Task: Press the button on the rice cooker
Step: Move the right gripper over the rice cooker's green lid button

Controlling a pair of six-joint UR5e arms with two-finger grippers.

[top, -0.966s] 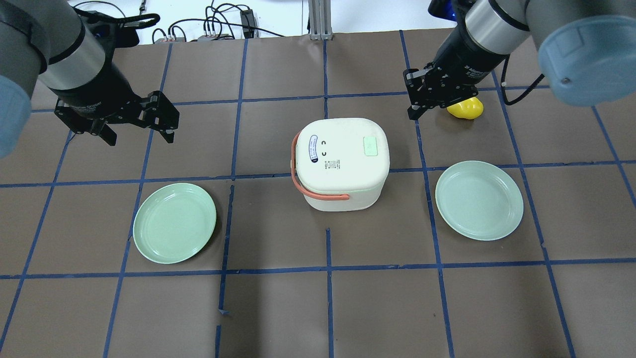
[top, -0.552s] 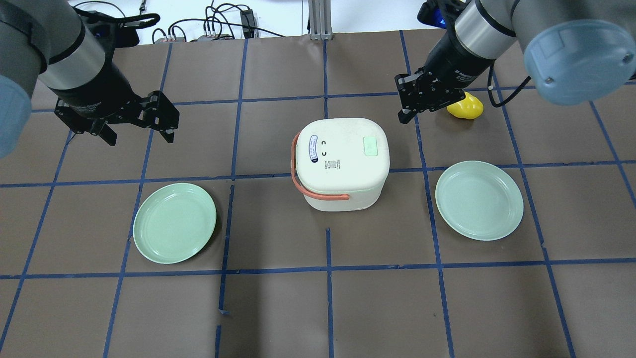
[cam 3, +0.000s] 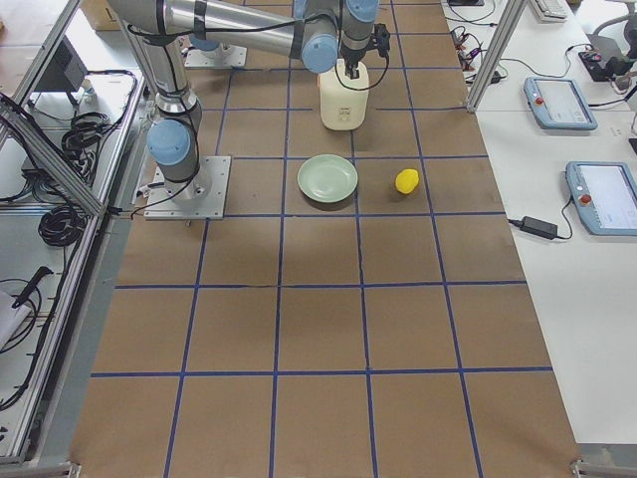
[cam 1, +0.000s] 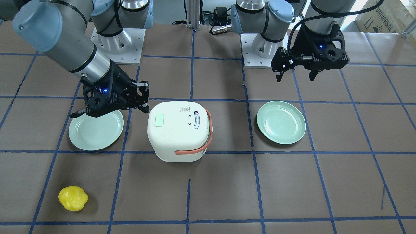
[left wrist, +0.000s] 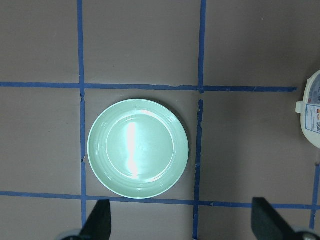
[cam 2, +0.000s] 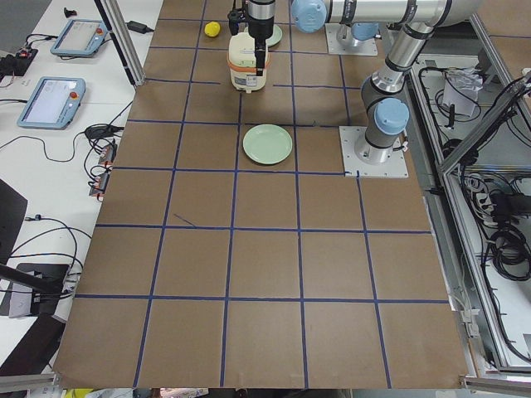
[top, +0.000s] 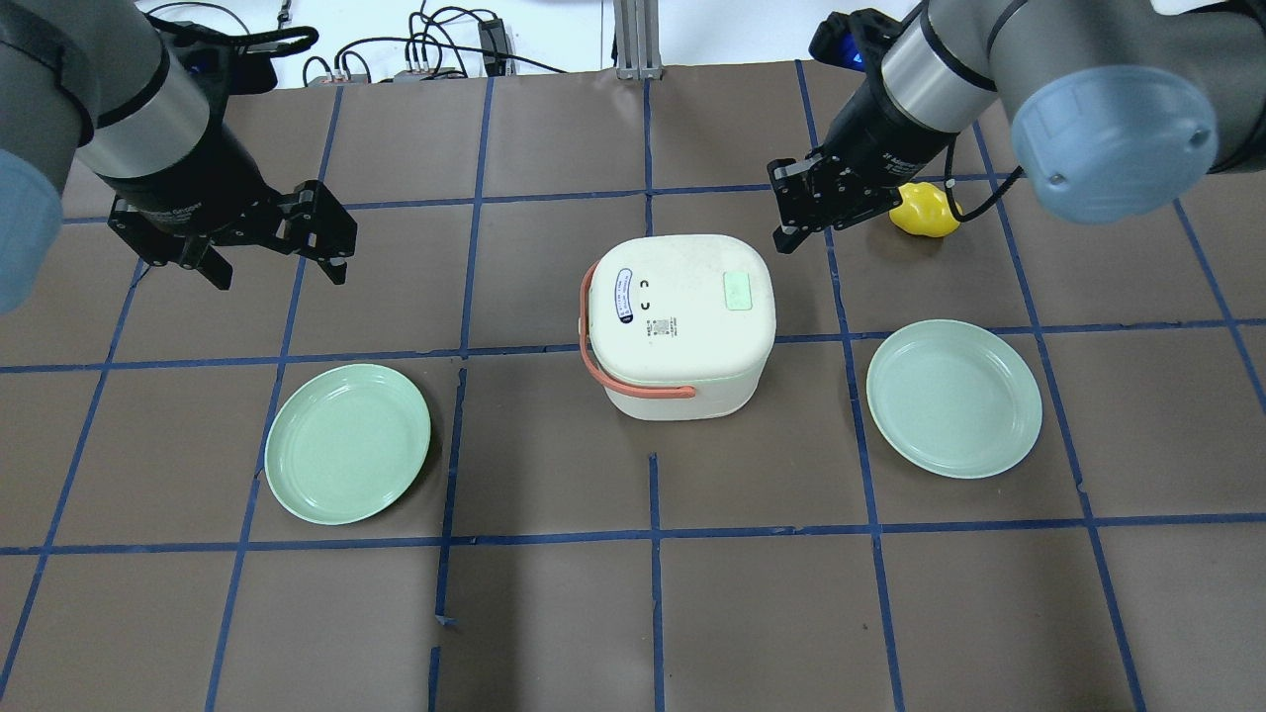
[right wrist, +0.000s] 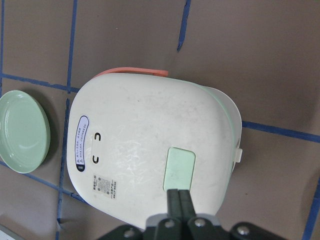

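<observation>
The white rice cooker (top: 678,326) stands mid-table with its lid shut and its orange-pink handle (top: 593,366) down on the left. A pale green rectangular button (top: 738,291) sits on the lid's right part; it also shows in the front view (cam 1: 159,120) and the right wrist view (right wrist: 179,169). My right gripper (top: 788,235) is shut and empty, held above the table just off the cooker's far right corner. In the right wrist view its closed fingertips (right wrist: 179,197) line up just short of the button. My left gripper (top: 277,275) is open and empty, far to the cooker's left.
A pale green plate (top: 348,442) lies left of the cooker, another plate (top: 954,398) lies to its right. A yellow object (top: 925,213) lies behind the right gripper. Cables lie beyond the table's far edge.
My right gripper has moved left, away from the yellow object and closer to the cooker's far right corner. The left arm has not moved.
</observation>
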